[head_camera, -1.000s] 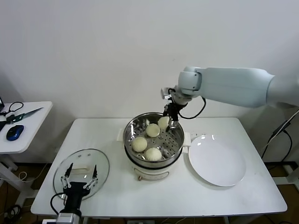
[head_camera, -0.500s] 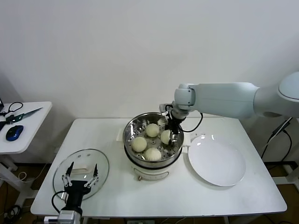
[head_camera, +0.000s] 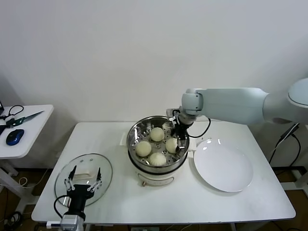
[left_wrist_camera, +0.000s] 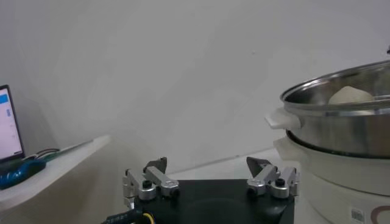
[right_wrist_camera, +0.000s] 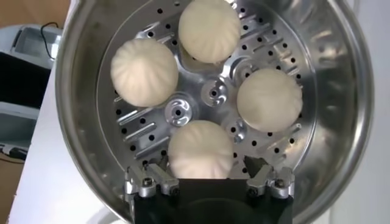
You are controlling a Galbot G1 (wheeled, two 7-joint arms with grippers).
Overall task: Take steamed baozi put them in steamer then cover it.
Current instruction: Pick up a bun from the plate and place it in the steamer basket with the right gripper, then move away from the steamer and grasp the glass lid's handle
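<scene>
Stainless steamer (head_camera: 158,144), round, on cream base with side handles, at table (head_camera: 120,202) centre. A small label (left_wrist_camera: 357,214) sits on the base wall in the left wrist view; its print is too small to read. No other writing can be made out.

Contents: four baozi on the perforated tray.
- Baozi one (head_camera: 157,134), at 12 o'clock of the tray.
- Baozi two (head_camera: 143,148), at 9 o'clock.
- Baozi three (head_camera: 157,159), at 6 o'clock.
- Baozi four (head_camera: 171,144), at 3 o'clock, lying between the fingers of the right gripper.
All four rest apart from one another around the tray's hub.

Right gripper (head_camera: 179,142): inside the steamer at its 3 o'clock rim, jaws spread wide on either side of baozi four (right_wrist_camera: 200,149); whether the fingers touch the bun cannot be told. Its fingertips are fully visible in the right wrist view.

Left gripper (head_camera: 83,182): parked at the table's 7 o'clock, over the lid, jaws wide apart, nothing between them.

Lid (head_camera: 84,174): glass, flat on the table at 8 o'clock of the steamer, white handle partly hidden by the left gripper.

Plate (head_camera: 223,166): white, bare, at 3 o'clock just beside the steamer.

Side table (head_camera: 29,125): at 9 o'clock, cut off by the frame edge; holds a blue mouse (head_camera: 15,136) and dark-handled scissors (head_camera: 14,111).
</scene>
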